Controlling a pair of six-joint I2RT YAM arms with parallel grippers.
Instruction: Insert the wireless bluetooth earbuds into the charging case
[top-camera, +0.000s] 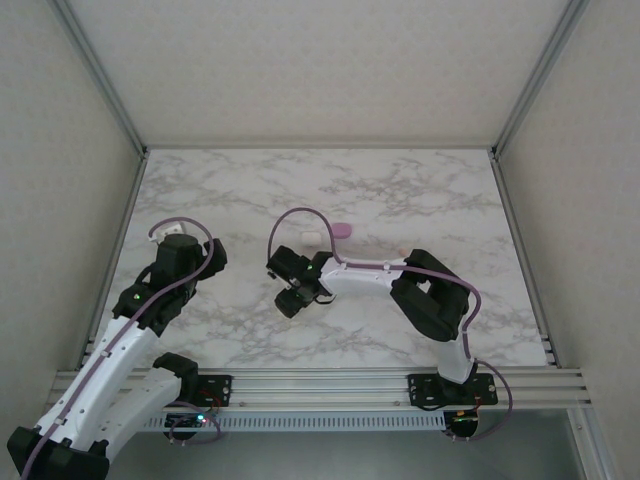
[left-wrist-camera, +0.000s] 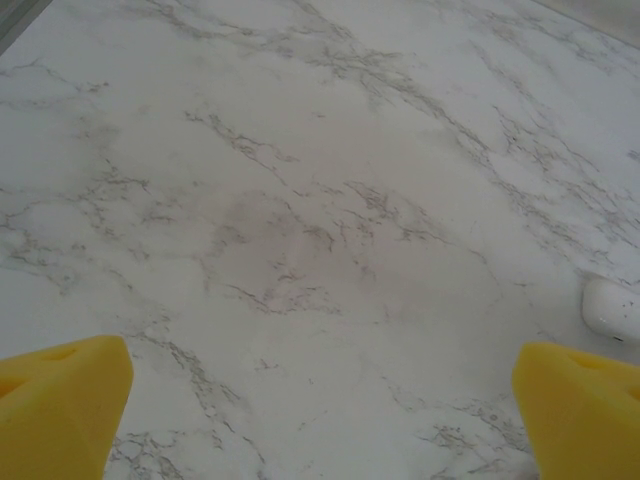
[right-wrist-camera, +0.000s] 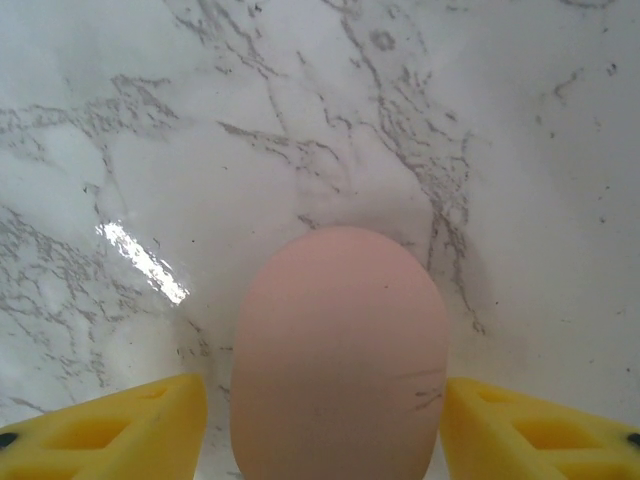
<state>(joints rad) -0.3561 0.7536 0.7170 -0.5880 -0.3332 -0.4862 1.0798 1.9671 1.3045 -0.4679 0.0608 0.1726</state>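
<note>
A peach-pink pebble-shaped charging case (right-wrist-camera: 340, 350) lies shut on the marble table, between the yellow fingers of my right gripper (right-wrist-camera: 325, 425). The right pad looks to be at its side, and a thin gap shows at the left pad. From above, the right gripper (top-camera: 292, 298) points down near the table's middle. My left gripper (left-wrist-camera: 325, 410) hangs wide open over bare marble at the left (top-camera: 178, 238). The earbuds are out of view, apart from a tiny peach-pink bit (top-camera: 402, 251) by the right arm's elbow that is too small to name.
A purple case (top-camera: 343, 229) and a white case (top-camera: 313, 236) lie just behind the right gripper. The white case (left-wrist-camera: 612, 308) sits to the right of my left gripper. Metal frame posts and walls bound the marble table (top-camera: 420, 190) on three sides.
</note>
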